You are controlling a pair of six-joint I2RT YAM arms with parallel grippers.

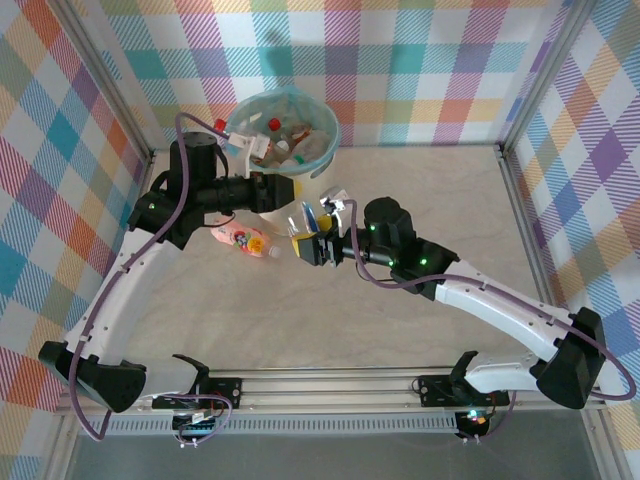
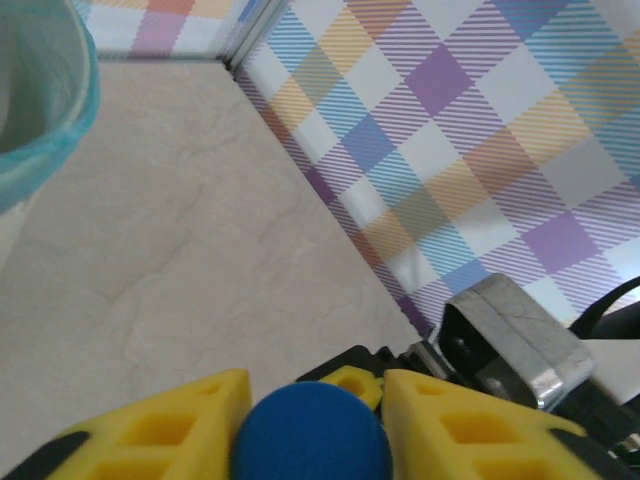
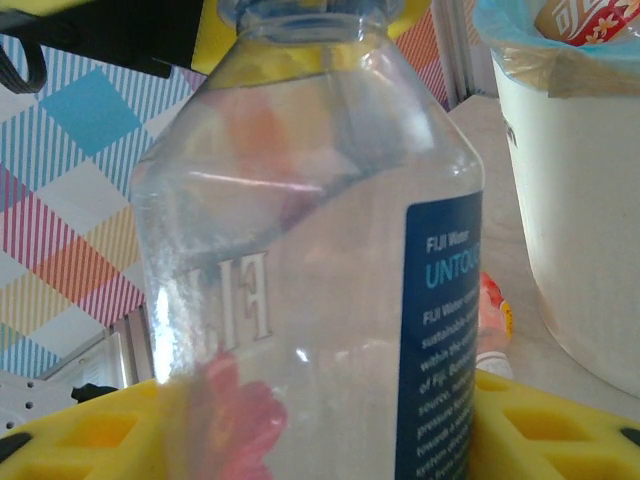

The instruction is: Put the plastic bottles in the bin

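The right gripper (image 3: 320, 430) is clamped on a clear Fiji water bottle (image 3: 300, 250), which rises between its yellow fingers (image 3: 90, 430) just beside the bin (image 3: 570, 200). The left gripper (image 2: 315, 395) pinches a round blue cap (image 2: 310, 440), probably a bottle's, near the bin's teal rim. A pink-labelled bottle (image 1: 245, 240) lies on the table (image 1: 420, 180) beside the bin.

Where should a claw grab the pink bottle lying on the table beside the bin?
Best across the middle of the pink bottle, coming straight down. It lies on its side on the table, white cap pointing right, so a pinch across the labelled belly probably fits; the bin stands close behind.
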